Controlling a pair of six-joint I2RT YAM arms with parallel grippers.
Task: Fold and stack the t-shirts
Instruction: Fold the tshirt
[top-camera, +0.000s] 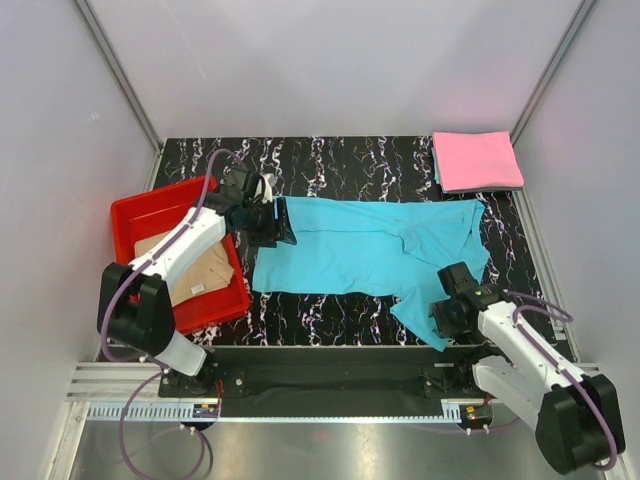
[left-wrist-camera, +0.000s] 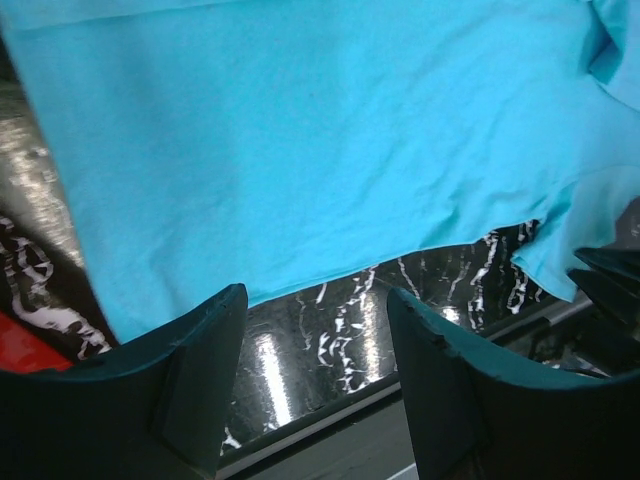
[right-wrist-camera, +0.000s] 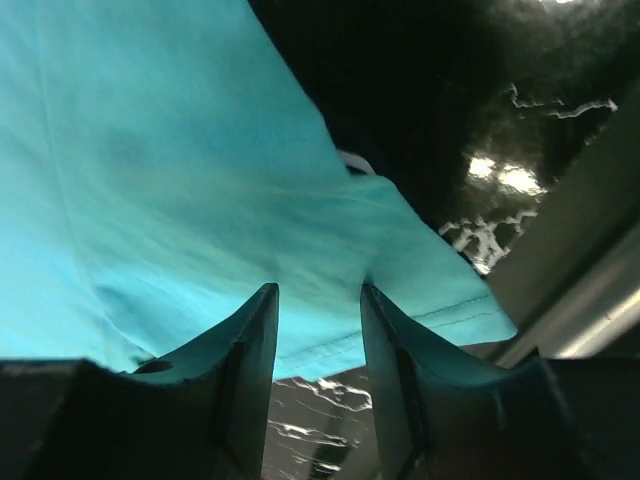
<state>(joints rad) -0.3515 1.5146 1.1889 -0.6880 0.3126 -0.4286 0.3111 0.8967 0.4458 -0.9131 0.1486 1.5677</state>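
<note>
Right claw (right-wrist-camera: 318, 295) parted, empty, at turquoise t-shirt (top-camera: 350, 250) hem, left claw (left-wrist-camera: 315, 300) spread wide over its left edge

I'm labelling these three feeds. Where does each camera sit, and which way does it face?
Top external: above and behind the arm bases, looking down on the table; both arms show, with the turquoise shirt and pink shirt.
Left wrist: on the left arm, facing past the open left gripper to the turquoise shirt's edge.
Right wrist: on the right arm, facing past the right gripper at that shirt's hem.
Shared: all three see the turquoise shirt.
</note>
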